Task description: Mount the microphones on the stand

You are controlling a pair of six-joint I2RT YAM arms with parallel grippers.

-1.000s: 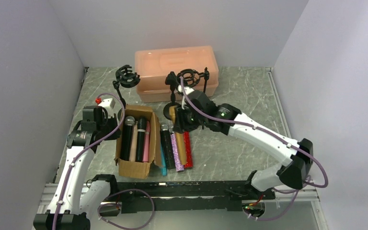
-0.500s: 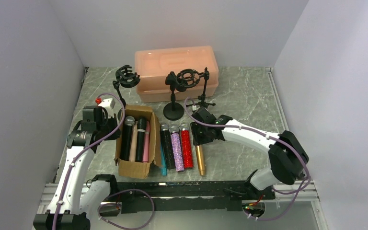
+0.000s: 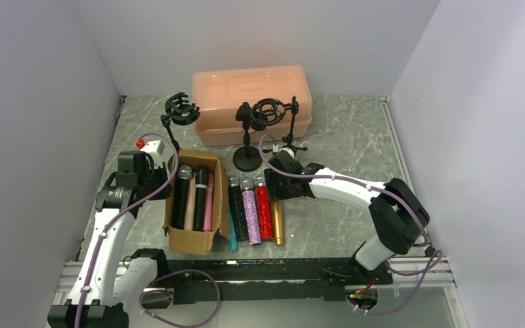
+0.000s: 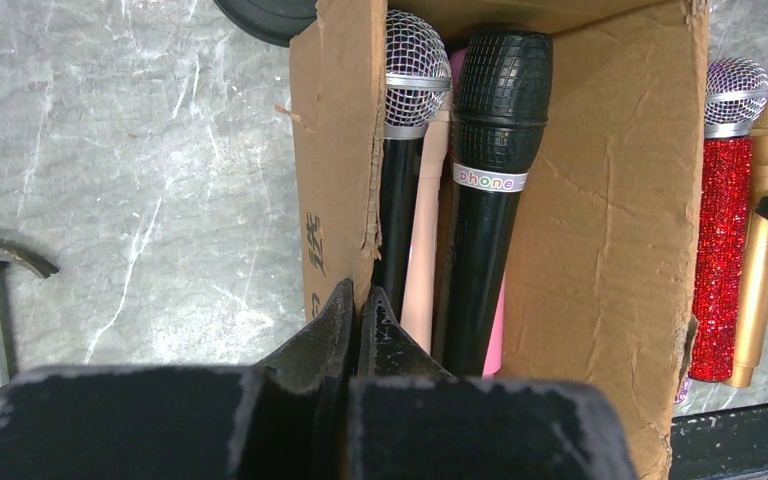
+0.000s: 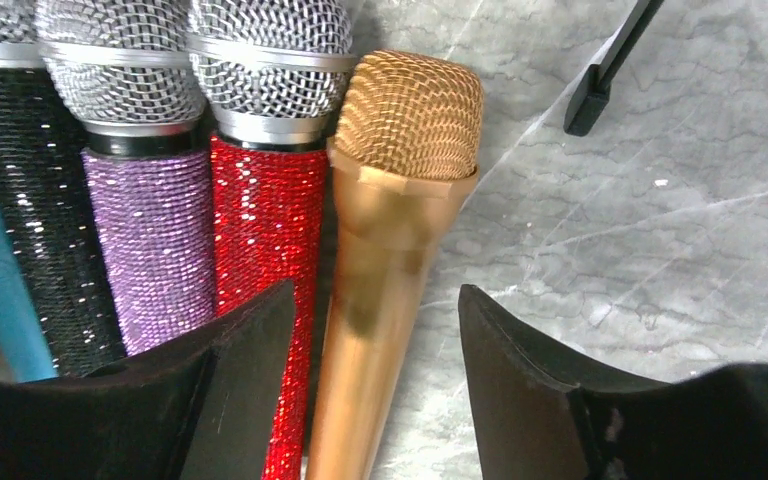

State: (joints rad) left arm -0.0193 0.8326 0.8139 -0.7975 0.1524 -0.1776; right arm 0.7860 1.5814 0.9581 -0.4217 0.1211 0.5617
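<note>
Grey marbled tabletop carries a cardboard box with black, peach and pink microphones lying inside. The left gripper, fingers pressed together, grips the box's left wall. Beside the box lies a row of microphones. The right gripper straddles the last, the gold microphone, with its fingers apart. Farther back are the stands and a peach case.
</note>
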